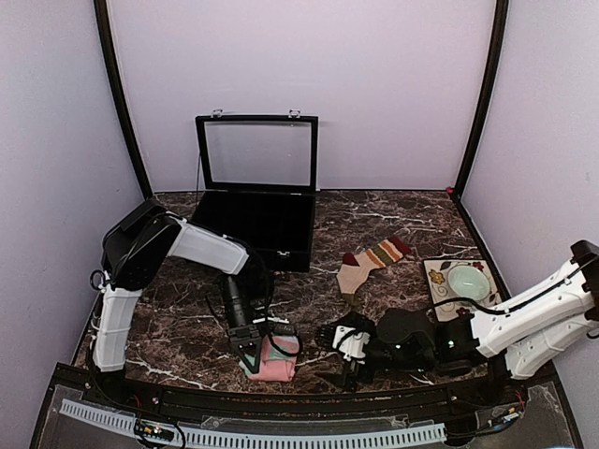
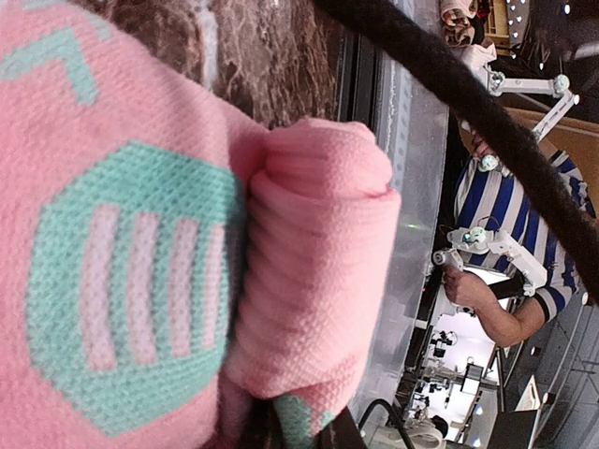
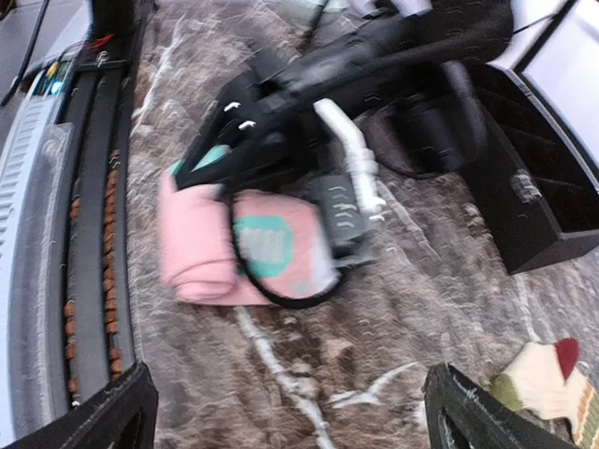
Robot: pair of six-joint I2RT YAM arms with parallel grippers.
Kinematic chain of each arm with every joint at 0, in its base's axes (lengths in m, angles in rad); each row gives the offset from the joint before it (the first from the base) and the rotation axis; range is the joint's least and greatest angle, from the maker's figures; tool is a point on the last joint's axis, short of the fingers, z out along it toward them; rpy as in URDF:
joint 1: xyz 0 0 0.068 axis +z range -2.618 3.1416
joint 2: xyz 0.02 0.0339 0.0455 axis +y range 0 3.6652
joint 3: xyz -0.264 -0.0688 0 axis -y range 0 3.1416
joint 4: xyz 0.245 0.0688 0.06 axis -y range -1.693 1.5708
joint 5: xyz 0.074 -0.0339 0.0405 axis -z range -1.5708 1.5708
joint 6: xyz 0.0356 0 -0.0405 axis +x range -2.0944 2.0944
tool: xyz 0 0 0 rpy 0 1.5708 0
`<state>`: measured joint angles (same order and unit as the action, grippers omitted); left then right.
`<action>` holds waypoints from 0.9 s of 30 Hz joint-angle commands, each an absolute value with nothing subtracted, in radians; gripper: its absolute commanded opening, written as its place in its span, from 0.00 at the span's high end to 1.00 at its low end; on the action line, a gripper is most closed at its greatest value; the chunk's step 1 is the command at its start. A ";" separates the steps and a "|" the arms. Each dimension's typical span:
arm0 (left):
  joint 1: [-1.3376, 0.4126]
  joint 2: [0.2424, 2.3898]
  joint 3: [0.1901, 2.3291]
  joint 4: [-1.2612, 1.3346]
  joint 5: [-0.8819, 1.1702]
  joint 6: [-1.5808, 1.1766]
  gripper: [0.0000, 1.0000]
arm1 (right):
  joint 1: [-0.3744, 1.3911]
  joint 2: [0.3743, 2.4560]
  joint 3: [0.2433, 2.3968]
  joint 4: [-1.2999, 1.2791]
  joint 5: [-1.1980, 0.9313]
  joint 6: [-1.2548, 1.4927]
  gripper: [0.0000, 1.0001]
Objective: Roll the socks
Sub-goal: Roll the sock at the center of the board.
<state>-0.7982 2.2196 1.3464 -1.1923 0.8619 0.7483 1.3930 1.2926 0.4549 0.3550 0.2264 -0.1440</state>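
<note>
The pink sock with mint-teal patches (image 1: pixel 278 363) lies near the table's front edge, partly rolled, with the roll toward the front rail. It fills much of the left wrist view (image 2: pixel 131 281) and shows in the right wrist view (image 3: pixel 201 248). My left gripper (image 1: pixel 251 354) is down on it and shut on its fabric; only dark finger bases show in its own view. My right gripper (image 1: pixel 331 354) is wide open and empty, just right of the pink sock, its fingertips (image 3: pixel 98 412) well above bare table. The tan striped sock (image 1: pixel 372 260) lies flat behind it and also shows in the right wrist view (image 3: pixel 547 374).
An open black case (image 1: pixel 257 224) stands at the back left. A floral square plate (image 1: pixel 442 304) with a pale green bowl (image 1: pixel 466 279) sits at the right. The black front rail (image 3: pixel 94 234) runs close to the pink sock.
</note>
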 commanded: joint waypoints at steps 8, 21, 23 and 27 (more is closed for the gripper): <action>-0.740 2.378 1.377 -0.964 0.510 0.618 1.00 | 1.502 1.525 0.613 0.450 0.705 -0.096 0.01; -0.728 2.389 1.429 -0.956 0.492 0.594 1.00 | 1.438 1.246 0.420 0.483 0.393 -0.047 0.01; -0.728 2.395 1.431 -0.948 0.484 0.584 1.00 | 1.467 1.317 0.496 0.417 0.339 -0.077 0.01; -0.728 2.400 1.433 -0.936 0.487 0.565 1.00 | 1.502 1.455 0.602 0.428 0.204 -0.131 0.08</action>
<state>-0.7536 2.2955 1.4460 -1.2915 0.8745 0.6136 1.4666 1.3506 0.5083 0.4400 0.3897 -0.0681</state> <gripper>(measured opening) 0.102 0.961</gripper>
